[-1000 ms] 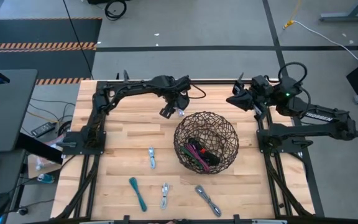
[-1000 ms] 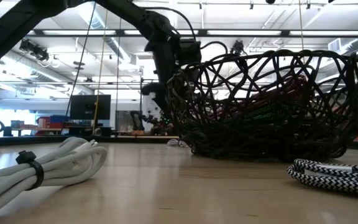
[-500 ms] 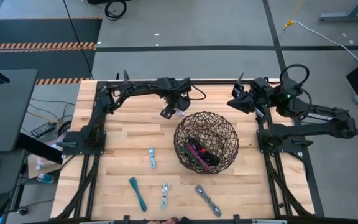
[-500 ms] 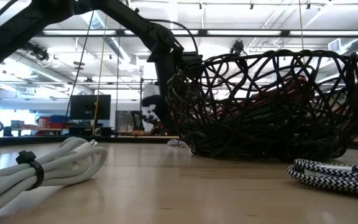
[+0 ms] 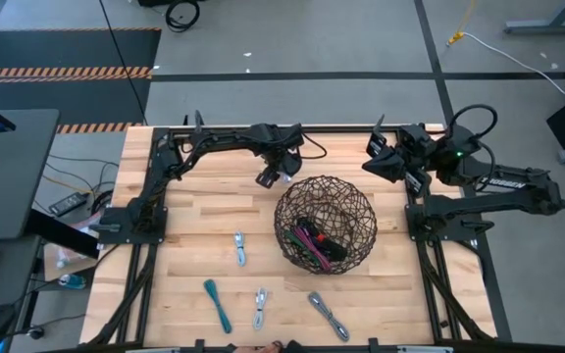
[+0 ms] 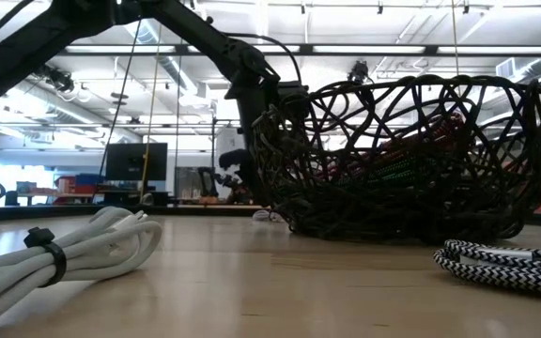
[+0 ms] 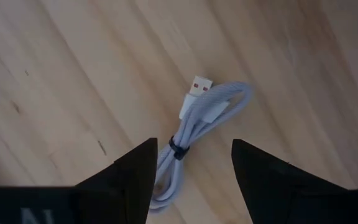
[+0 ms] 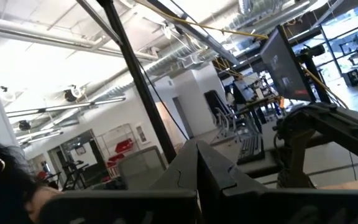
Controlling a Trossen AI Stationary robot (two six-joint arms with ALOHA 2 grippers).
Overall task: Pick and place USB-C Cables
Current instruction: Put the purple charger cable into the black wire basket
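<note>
- Left wrist view shows the left gripper with its fingers spread wide, one on each side of a white cable. The bundle lies flat on the tabletop between them, tied at its middle by a dark band. The fingers straddle it and do not touch it, which reads as lining up for a pinch near the tie.
- High view places the left gripper at about 11 o'clock from the basket, near the far edge of the tabletop, so the carry to the basket should be short.
- Several cables already lie inside the basket; a purple cable shows among them. The open wire mesh keeps them together.
- Four more cables wait on the near half of the tabletop: a grey cable at 9 o'clock from the basket, a teal cable at 8 o'clock, a pale cable at 7 o'clock and a braided cable at 6 o'clock.
- The right gripper waits at about 1 o'clock from the basket, raised, its fingers pressed together, clear of the left arm's path.
</note>
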